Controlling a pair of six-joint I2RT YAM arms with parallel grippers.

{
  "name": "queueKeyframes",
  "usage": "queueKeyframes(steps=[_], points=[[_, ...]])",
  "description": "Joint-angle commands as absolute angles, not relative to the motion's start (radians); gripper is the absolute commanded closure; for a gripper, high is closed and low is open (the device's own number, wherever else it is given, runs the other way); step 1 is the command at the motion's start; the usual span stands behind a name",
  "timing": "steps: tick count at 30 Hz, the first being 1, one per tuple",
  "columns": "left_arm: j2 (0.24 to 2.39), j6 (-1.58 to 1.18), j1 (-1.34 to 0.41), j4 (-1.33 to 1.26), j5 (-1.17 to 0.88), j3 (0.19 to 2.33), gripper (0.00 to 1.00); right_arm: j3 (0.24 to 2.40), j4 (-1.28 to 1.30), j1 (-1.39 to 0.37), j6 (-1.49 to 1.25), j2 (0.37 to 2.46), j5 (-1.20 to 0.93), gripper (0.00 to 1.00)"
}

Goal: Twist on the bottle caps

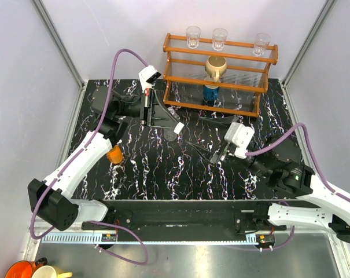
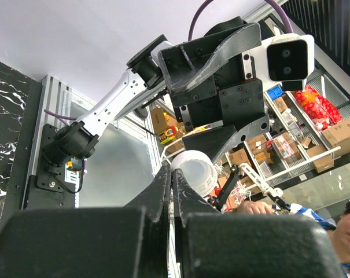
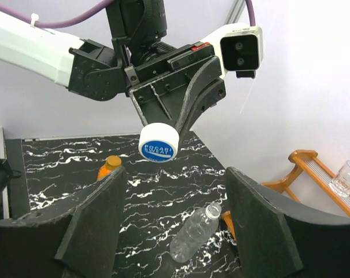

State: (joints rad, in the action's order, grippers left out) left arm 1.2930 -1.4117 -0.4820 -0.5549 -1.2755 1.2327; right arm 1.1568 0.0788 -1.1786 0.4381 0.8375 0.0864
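At the back of the counter [image 1: 163, 174], right of centre, we found a rack [image 1: 244, 70]. Three glasses [image 1: 220, 39] stood in a row on its top shelf. A mug [image 1: 216, 68] sat on the shelf below, and a small container [image 1: 211, 92] was under the mug on the lowest level. On the left of the counter we saw the short bottle [image 1: 114, 154] upright, just beside the left arm. The ribbed bottle [image 3: 193, 233] stood upright on the counter, apart from the short one. Above the counter, before the rack's left end, the cap [image 3: 158, 145] sat between the fingers of the left pincer [image 3: 161, 128]. The right pincer [image 3: 175, 174] was to its right, apart from it.
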Motion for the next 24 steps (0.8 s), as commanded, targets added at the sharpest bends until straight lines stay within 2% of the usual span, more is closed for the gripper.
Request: queueKeyframes(steps=[1,12,24], points=[[1.266,-1.453,-0.474,-0.641,-1.259,1.233,1.0,1.154,-0.026,-1.187,0.459,0.879,0.072,0.25],[1.266,-1.462,-0.466,-0.649,-1.252,1.232,1.0,1.146,-0.118,-1.206,0.471,0.939,0.089,0.31],[1.249,-1.494,-0.449,-0.68,-1.236,1.206,1.0,1.081,-0.25,-1.224,0.453,0.939,0.14,0.43]])
